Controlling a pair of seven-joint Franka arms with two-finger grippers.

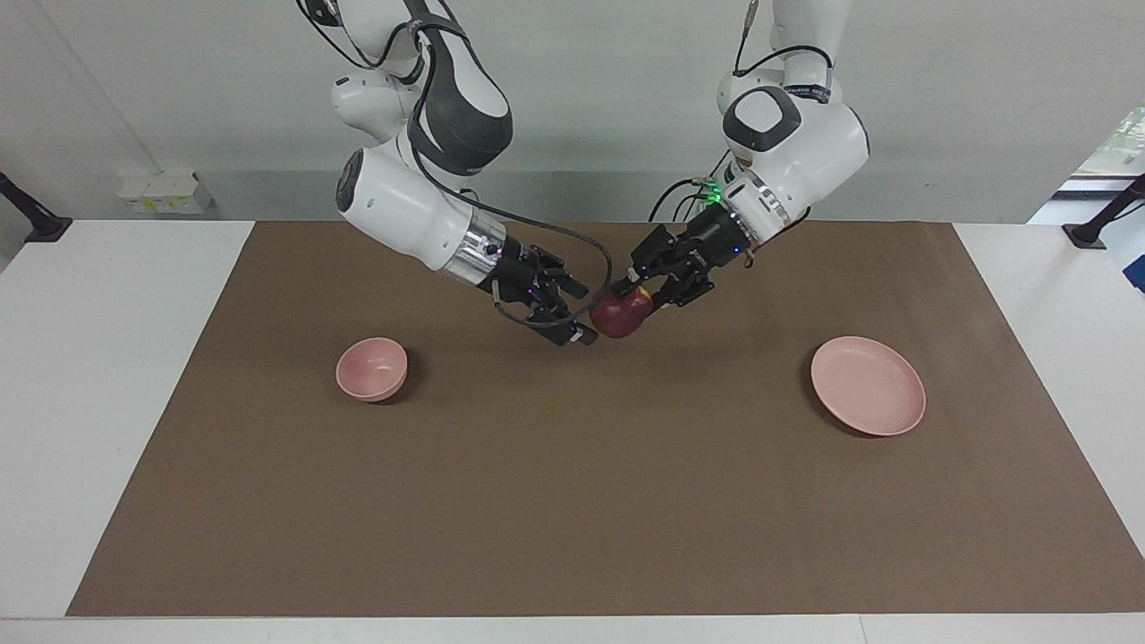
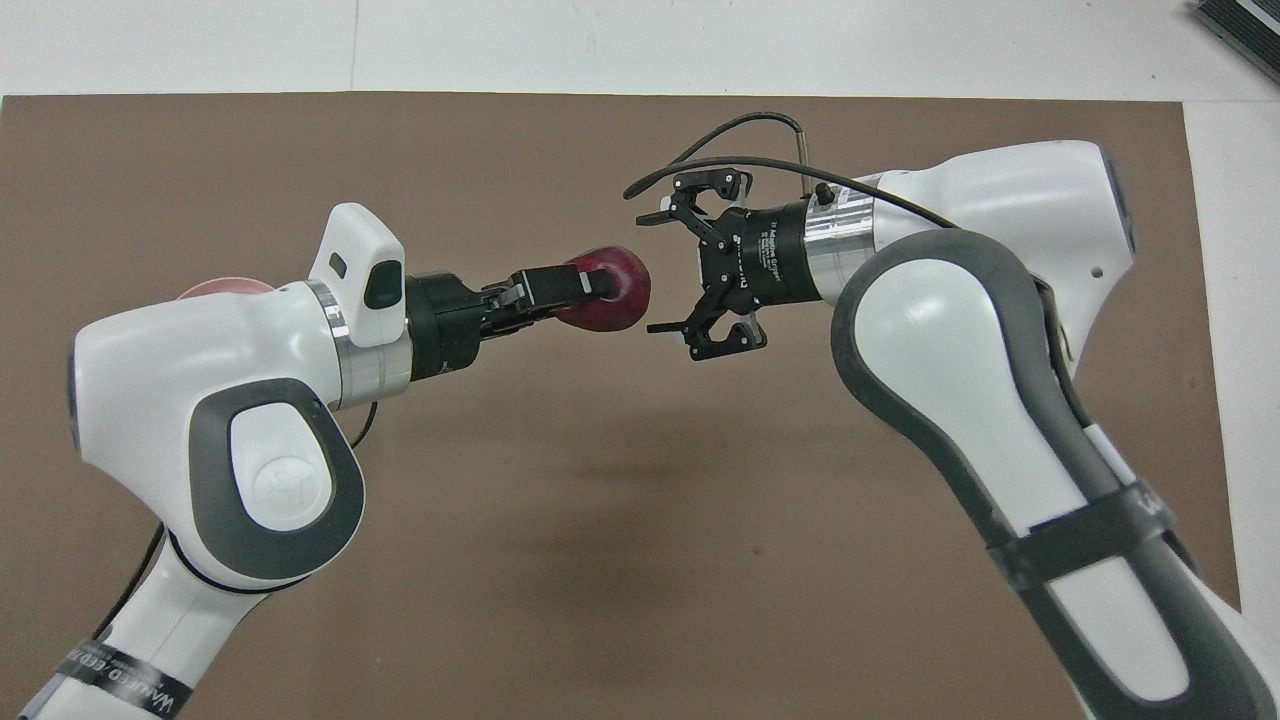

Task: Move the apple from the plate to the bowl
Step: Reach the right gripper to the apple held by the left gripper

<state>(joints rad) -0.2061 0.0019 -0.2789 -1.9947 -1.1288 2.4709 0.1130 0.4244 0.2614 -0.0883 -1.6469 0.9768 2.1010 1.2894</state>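
Note:
The dark red apple [image 1: 617, 320] [image 2: 622, 300] hangs above the middle of the brown mat, with my left gripper [image 1: 637, 300] [image 2: 590, 286] shut on it. My right gripper [image 1: 581, 315] [image 2: 655, 272] is open and faces the apple, its fingertips level with the apple's free side. I cannot tell whether they touch it. The small pink bowl [image 1: 371, 368] sits on the mat toward the right arm's end and is hidden under the right arm in the overhead view. The flat pink plate [image 1: 868, 385] lies bare toward the left arm's end. Only its rim [image 2: 225, 288] shows past the left arm from overhead.
The brown mat [image 1: 572, 501] covers most of the white table [image 1: 98, 376]. A black cable [image 2: 740, 125] loops off the right wrist above the mat.

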